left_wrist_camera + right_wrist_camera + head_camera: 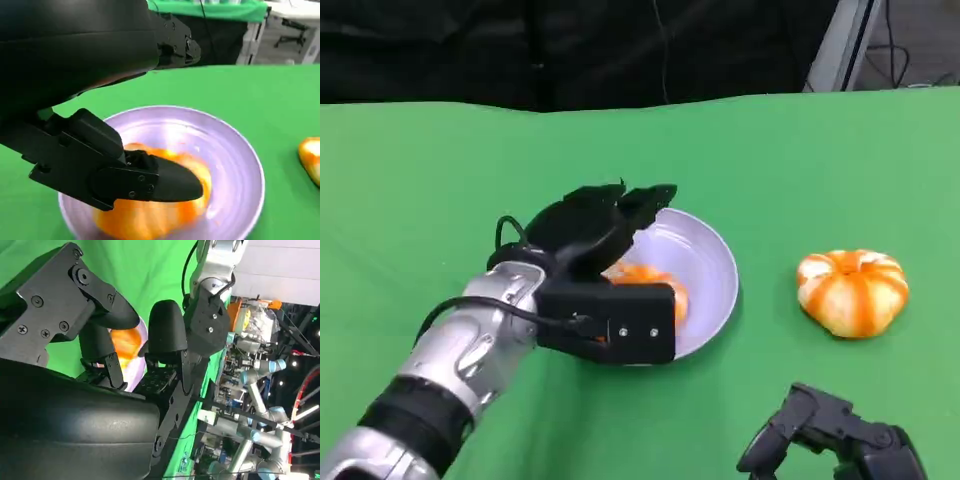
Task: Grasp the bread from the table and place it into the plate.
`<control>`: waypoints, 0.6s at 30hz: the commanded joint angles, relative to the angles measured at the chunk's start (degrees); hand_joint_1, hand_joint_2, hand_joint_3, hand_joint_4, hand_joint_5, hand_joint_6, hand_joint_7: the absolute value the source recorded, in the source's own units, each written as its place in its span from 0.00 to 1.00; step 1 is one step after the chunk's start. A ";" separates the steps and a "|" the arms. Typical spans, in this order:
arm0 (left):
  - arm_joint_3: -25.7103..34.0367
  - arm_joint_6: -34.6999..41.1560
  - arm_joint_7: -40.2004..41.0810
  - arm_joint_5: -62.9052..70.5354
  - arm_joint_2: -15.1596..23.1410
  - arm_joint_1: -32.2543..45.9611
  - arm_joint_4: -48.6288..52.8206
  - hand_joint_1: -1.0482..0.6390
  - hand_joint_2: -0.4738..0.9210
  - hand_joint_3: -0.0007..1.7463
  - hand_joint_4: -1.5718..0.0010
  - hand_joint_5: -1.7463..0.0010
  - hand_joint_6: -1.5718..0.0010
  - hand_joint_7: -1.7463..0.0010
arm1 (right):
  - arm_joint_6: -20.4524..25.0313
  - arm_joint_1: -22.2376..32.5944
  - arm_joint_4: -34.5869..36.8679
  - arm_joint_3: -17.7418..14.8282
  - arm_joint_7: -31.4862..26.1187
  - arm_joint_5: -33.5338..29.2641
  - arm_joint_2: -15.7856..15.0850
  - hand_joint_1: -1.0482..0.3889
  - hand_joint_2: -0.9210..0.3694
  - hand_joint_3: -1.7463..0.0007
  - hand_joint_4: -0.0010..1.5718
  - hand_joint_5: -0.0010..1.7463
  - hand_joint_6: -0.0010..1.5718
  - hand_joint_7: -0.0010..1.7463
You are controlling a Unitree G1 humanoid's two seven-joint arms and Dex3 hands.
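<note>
Lying in the plate [715, 270] on the green worktop [420, 180], the bread [655, 280] sits under the left robot hand [600, 235]; whether those fingers grip it or are merely around it cannot be told. A second bread [852, 290] lies well to the right. The right robot hand [840, 435] hovers, fingers curled, holding nothing.

Plate [705, 270] sits mid-table [420, 180], one bread [655, 285] lying in it, toward its near-left side. Left hand [595, 235] is over the plate's left part, above that bread (contact with it can't be told), its forearm [460, 360] running back to the near-left corner. Second bread [852, 291] lies on the table right of the plate, well apart from it. Right hand [835, 435] is at the near-right edge, in front of the second bread.
</note>
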 commanded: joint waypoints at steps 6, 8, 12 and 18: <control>4.10 -0.70 -5.01 -4.91 6.44 6.93 -13.89 0.06 1.00 0.32 0.99 0.99 0.99 1.00 | 0.39 0.32 -0.39 -0.10 0.01 0.77 -0.36 0.68 0.49 0.23 0.49 0.90 0.53 0.72; 4.80 -0.56 -5.55 -5.55 6.96 8.07 -15.98 0.06 1.00 0.31 0.99 0.99 0.99 1.00 | 0.49 0.36 -0.47 -0.07 0.02 0.75 -0.34 0.68 0.49 0.23 0.49 0.90 0.53 0.73; 5.04 -0.14 -6.09 -5.57 7.04 8.58 -17.01 0.06 1.00 0.31 0.98 0.99 0.99 1.00 | 0.56 0.36 -0.51 -0.06 0.01 0.76 -0.36 0.68 0.49 0.23 0.48 0.90 0.52 0.73; 5.20 -0.03 -6.32 -5.46 6.97 8.71 -17.25 0.06 1.00 0.31 0.98 0.99 0.99 1.00 | 0.59 0.36 -0.53 -0.04 -0.02 0.76 -0.38 0.68 0.49 0.22 0.48 0.90 0.52 0.73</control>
